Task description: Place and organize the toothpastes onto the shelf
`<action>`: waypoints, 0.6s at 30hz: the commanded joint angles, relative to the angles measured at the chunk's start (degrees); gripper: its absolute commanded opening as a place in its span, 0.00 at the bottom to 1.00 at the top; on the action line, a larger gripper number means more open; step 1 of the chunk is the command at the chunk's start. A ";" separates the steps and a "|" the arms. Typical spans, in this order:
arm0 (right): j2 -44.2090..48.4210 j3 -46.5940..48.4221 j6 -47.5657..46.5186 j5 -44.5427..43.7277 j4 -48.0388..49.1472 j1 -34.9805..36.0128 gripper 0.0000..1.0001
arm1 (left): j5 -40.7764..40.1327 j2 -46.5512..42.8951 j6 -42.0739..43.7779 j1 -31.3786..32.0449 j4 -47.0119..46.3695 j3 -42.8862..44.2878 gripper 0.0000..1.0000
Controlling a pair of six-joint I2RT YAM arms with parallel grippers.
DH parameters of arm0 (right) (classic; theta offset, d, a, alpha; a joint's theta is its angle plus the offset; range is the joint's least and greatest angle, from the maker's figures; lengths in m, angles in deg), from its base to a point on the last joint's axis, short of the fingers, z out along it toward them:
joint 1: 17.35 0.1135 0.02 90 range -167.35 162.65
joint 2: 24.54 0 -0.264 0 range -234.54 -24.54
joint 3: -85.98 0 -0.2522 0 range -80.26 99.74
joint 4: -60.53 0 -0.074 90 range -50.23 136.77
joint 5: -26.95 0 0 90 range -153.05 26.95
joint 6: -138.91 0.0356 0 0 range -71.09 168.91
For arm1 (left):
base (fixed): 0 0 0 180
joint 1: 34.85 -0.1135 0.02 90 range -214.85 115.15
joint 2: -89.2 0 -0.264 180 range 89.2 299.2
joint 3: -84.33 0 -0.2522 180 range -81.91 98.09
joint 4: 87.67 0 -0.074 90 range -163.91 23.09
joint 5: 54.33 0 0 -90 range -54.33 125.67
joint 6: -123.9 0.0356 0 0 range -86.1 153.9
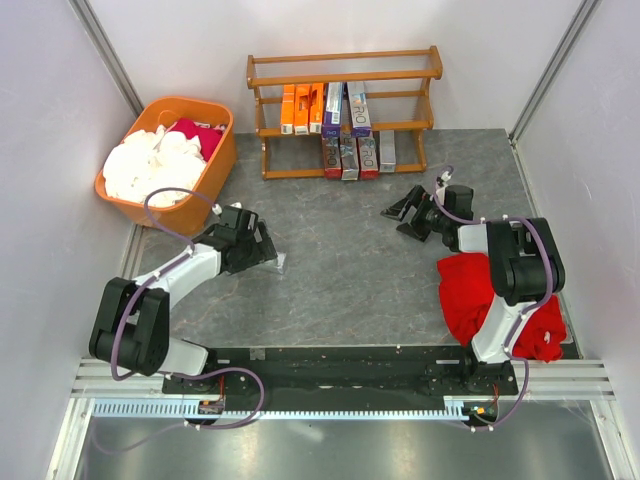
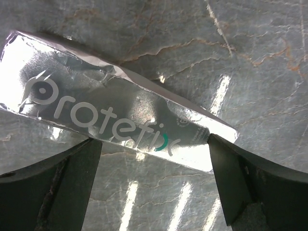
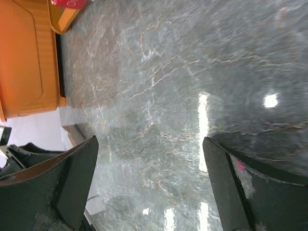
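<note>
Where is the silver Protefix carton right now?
In the left wrist view, the silver Protefix carton lies flat on the table just beyond the open left gripper.

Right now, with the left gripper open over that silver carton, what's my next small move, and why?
I'd probably ease the left gripper down until its fingers straddle the silver carton, before closing. The jaws stand open and the carton lies flat on the table, slanted across the gap just past their tips, so it isn't held yet.
</note>
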 commanded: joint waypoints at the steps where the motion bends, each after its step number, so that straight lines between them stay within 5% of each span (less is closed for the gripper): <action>1: -1.43 0.30 -2.30 0.13 -2.45 1.85 0.98 | 0.43 -0.32 -2.47 -0.51 -5.13 -0.16 1.00; 11: -3.27 1.01 -2.65 0.56 -2.72 4.05 0.98 | 2.80 0.98 -3.18 -3.85 -7.25 0.63 1.00; 18: -4.24 1.45 -2.65 0.57 -2.54 5.54 0.98 | 5.88 11.50 -0.20 -5.17 -4.54 8.87 1.00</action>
